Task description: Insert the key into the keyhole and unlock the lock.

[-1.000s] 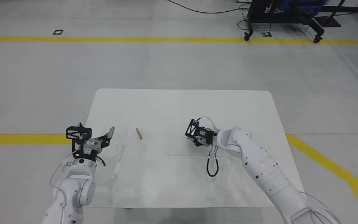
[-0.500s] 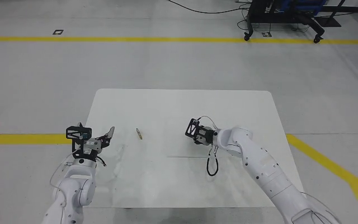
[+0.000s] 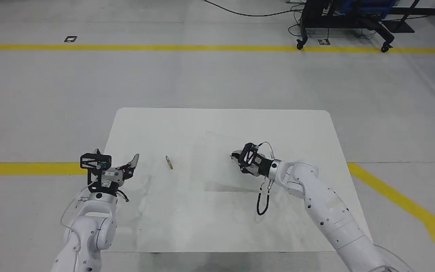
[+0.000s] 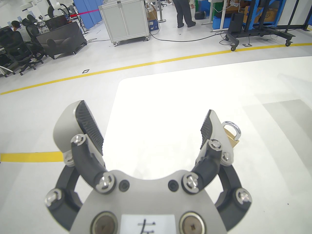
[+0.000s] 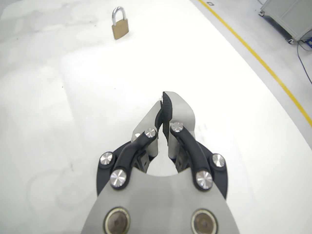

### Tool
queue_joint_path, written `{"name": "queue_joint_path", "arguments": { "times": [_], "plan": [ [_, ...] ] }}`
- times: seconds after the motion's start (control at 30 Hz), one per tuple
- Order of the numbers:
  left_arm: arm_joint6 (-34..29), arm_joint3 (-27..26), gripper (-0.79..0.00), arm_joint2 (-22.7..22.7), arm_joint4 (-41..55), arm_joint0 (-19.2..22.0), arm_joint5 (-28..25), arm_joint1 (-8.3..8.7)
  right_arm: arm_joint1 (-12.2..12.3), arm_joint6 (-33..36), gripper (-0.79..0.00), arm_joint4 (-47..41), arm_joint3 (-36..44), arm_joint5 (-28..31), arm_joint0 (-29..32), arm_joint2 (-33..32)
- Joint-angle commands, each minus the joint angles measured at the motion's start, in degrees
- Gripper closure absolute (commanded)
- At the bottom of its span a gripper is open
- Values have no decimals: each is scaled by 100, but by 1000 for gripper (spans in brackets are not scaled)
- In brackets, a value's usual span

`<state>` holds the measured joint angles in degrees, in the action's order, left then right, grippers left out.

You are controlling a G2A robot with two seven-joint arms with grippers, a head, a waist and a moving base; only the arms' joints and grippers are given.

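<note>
— What are we seeing from above?

— We are looking at the padlock (image 3: 168, 162) standing on the left half of the worktop (image 3: 204, 224), about midway between its far and near edges. The left gripper (image 3: 115, 161) is hanging at the left edge, near the padlock. The right gripper (image 3: 234, 157) is hovering around the middle, well apart from it.

— And what are the wrist views adding?

— The left one is showing us that gripper's fingers (image 4: 87, 122) spread wide, one over the floor, the other over the worktop, with the padlock's shackle peeking out beside it. The right one is showing its fingers (image 5: 167, 108) pressed together. A small pale sliver (image 5: 161, 96) is sitting at the tips, and we cannot tell what it is.

— How are we doing for room?

— Bare worktop is stretching between the right gripper and the padlock, and on to the far and right edges.
</note>
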<state>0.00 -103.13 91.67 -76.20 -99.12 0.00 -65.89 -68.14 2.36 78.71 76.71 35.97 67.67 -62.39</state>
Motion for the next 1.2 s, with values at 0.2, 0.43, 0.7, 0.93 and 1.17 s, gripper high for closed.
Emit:
{"name": "queue_joint_path", "arguments": {
  "times": [0.2,0.43,0.7,0.93,1.17],
  "plan": [
    [-1,-112,-785,-51,-185,16,-1,1,-1,10,0,-3,-1,25,-1,5],
    [-732,-1057,-785,-696,-1246,281,-447,0,3,-219,0,42,38,43,103,46],
    [-1966,-1154,-785,-1990,-2571,1326,-1318,-67,13,-1198,0,109,-437,91,142,29],
    [-2825,-278,-785,-2891,-2514,2350,-1581,-250,25,-1658,0,230,-701,226,71,39],
    [-3021,359,-785,-3511,-2739,2862,-1558,-401,4,-1673,0,181,-843,242,-36,108]
  ]
}}
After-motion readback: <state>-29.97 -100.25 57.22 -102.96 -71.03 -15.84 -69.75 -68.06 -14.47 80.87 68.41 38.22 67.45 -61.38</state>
